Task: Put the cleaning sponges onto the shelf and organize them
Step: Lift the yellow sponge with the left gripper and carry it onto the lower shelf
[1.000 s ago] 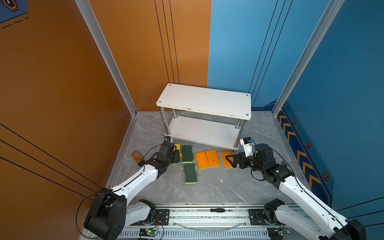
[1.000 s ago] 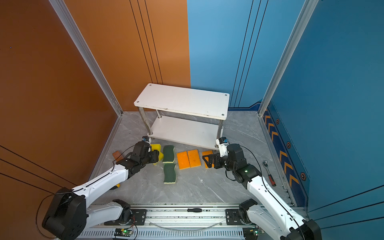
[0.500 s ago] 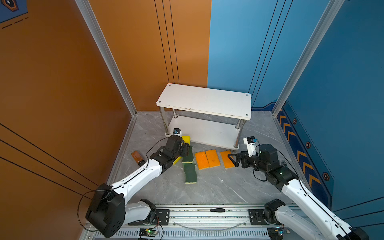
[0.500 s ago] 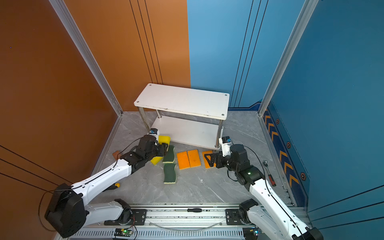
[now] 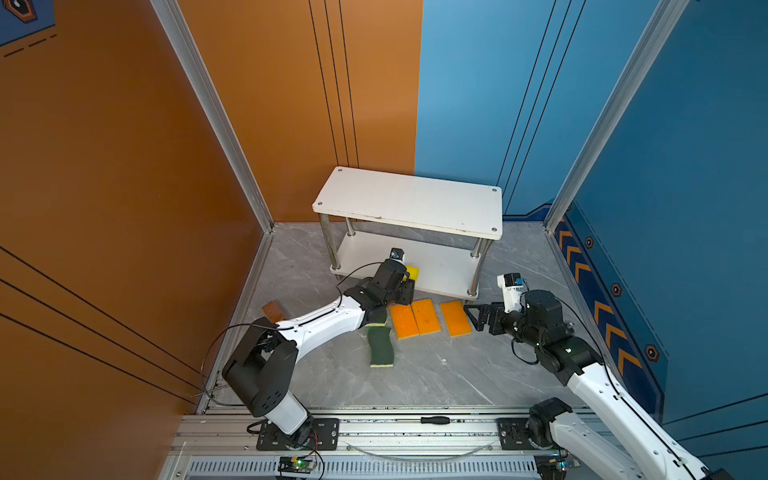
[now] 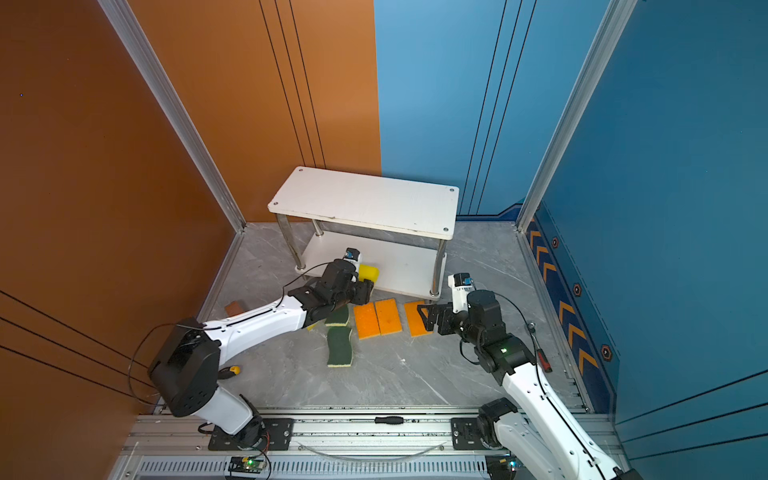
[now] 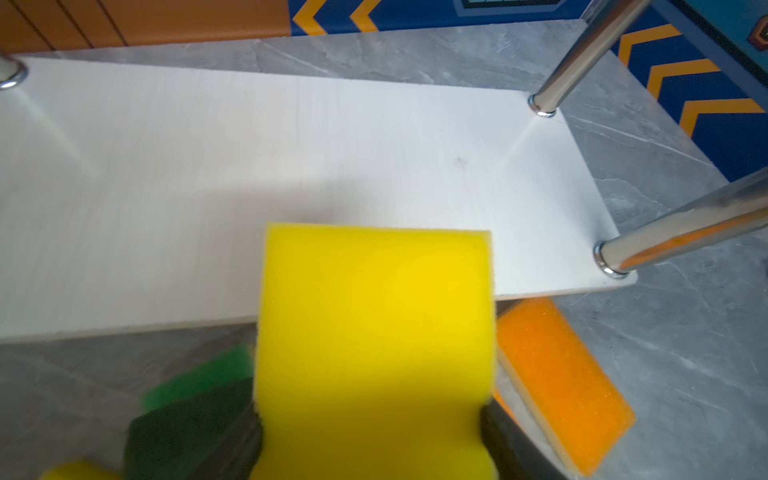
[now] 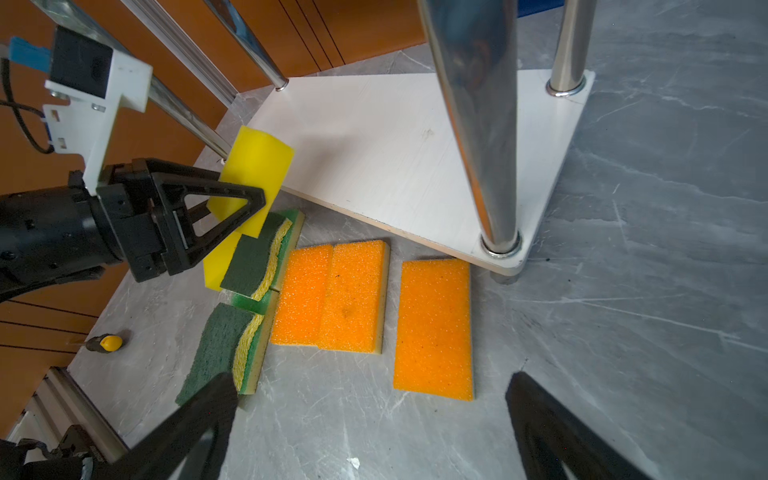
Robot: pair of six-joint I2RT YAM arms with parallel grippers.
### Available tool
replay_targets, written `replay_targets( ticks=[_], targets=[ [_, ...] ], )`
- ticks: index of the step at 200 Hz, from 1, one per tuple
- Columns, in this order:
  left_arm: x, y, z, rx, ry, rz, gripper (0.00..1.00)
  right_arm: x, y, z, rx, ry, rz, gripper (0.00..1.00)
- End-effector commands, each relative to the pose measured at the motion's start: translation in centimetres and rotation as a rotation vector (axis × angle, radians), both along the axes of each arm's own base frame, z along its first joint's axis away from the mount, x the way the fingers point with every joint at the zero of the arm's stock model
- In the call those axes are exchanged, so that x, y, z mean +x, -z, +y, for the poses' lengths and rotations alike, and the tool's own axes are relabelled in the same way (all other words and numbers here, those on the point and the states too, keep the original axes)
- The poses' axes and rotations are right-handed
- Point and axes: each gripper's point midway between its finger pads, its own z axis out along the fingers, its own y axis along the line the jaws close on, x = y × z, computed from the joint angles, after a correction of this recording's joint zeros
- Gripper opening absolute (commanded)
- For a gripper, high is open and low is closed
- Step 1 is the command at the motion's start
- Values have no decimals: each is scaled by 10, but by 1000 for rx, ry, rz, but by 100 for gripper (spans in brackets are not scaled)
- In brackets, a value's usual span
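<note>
The left gripper (image 5: 406, 286) clamps a yellow sponge (image 7: 374, 332), its free end over the front edge of the shelf's (image 5: 409, 199) lower board (image 7: 291, 145). The right gripper (image 5: 477, 318) hangs open just beside the rightmost of three orange sponges (image 5: 424, 316) lying on the floor (image 5: 436, 374) before the shelf.

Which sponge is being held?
The plain yellow sponge, pinched by the left gripper at the lower shelf board; nothing grips the others.

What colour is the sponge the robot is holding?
The held sponge is plain bright yellow, clearest in the left wrist view.
</note>
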Motion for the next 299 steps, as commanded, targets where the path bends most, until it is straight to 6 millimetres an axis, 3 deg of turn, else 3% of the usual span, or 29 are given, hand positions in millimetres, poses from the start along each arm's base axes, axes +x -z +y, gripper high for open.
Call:
replay_targets(
  ticks=[1,69,154,236,299],
  targets=[
    [13,-17,-26,-24,14,-70,65,-2,9,-14,-20,61,19,100],
    [38,-18,-71,24,-18,-153,68,-3,12,-30,-1,126,32,100],
    [67,3,-97,-2,-75,-147,67,-5,13,-35,9,144,38,100],
    [79,16,-118,-19,-67,-136,66,-6,14,-37,14,151,38,100],
    [74,20,-140,-29,-28,-136,65,-6,16,-39,15,161,41,100]
  ],
)
